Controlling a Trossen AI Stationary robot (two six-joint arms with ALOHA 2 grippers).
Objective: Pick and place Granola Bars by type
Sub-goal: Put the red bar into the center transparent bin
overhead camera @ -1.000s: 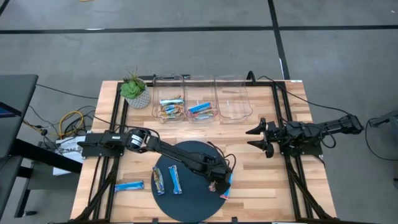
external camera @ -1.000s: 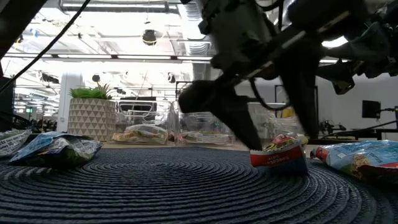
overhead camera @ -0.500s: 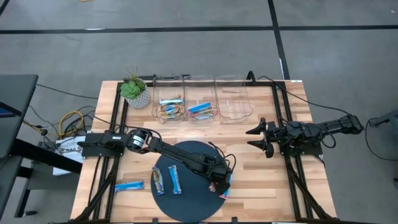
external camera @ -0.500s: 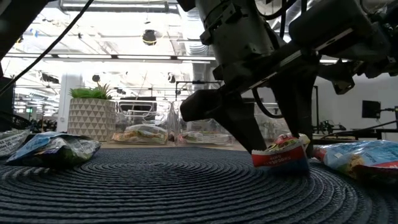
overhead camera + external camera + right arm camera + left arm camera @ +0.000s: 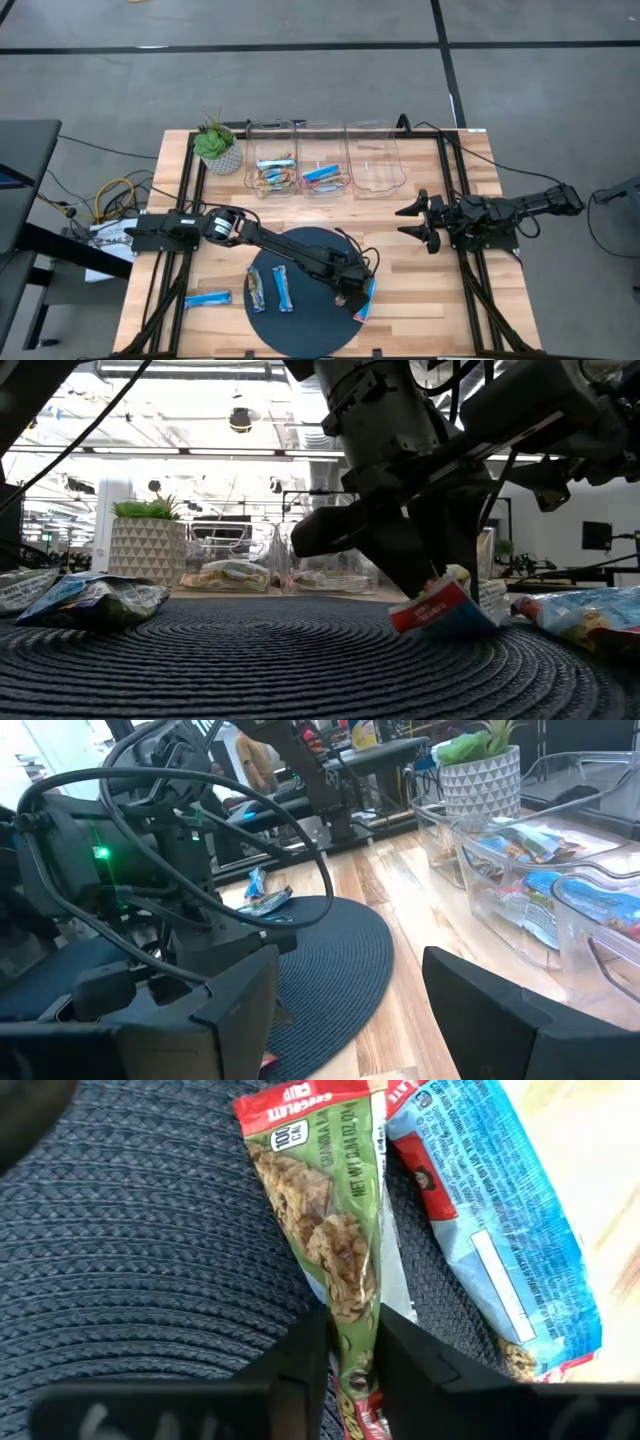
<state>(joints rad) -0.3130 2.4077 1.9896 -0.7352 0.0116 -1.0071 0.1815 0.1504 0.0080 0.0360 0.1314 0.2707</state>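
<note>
A granola bar in a green, red-ended wrapper point(image 5: 325, 1200) lies on the right part of the round dark mat point(image 5: 300, 335). My left gripper point(image 5: 348, 292) is shut on it. A bright blue bar point(image 5: 490, 1230) lies right beside it. Two more bars point(image 5: 257, 290) point(image 5: 283, 291) lie on the mat's left part, and a blue one point(image 5: 208, 298) lies on the wood to the left of the mat. My right gripper point(image 5: 412, 222) waits open by the table's right side, clear of everything. My left gripper pinches the green bar's two long sides point(image 5: 352, 1330) between its two fingers, near one end of the bar. The fingers slant down from above and lie across the bar. The wrapper is squeezed narrow there. The red far end point(image 5: 432, 615) sits tilted on the mat.
Three clear bins stand in a row at the far edge: the left one point(image 5: 272, 165) and the middle one point(image 5: 325, 165) hold bars, while the right one point(image 5: 375, 160) shows none. A potted plant point(image 5: 215, 145) stands left of them. Black rails run along both table sides.
My left gripper has shut on the green bar without shifting its place. Its fingers stood apart on either side of the bar, then met on it. The wrapper is squeezed in, and the bar's red end has tipped a little further on the mat.
</note>
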